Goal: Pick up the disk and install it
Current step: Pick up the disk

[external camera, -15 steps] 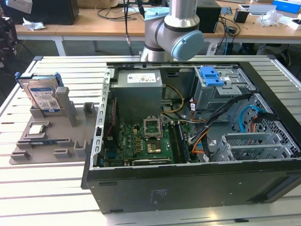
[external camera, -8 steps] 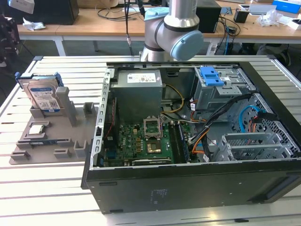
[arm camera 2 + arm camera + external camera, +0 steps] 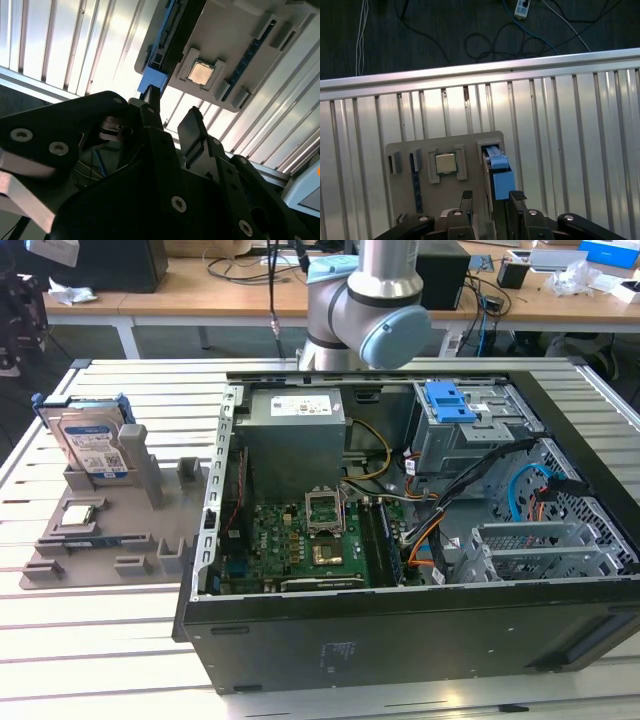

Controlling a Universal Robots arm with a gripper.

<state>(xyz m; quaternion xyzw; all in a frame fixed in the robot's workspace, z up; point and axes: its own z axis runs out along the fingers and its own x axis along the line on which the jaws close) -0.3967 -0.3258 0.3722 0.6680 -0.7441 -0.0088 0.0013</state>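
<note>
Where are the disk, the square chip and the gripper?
disk (image 3: 95, 448): exterior view, its printed label.
square chip (image 3: 445, 163): first wrist view, its metal top.
gripper (image 3: 491, 196): first wrist view, midway between fingertips.

The disk (image 3: 92, 445) is silver with a white-and-blue label and a blue bracket; its holder (image 3: 120, 515) is grey, and the ribbed desk (image 3: 90, 640) is silvery.

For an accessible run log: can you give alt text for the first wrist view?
The open hand points down at the disk, which stands on edge in a slot of a grey holder. A square processor chip sits in a pocket beside the disk, and the holder lies on a ribbed metal table.
</note>
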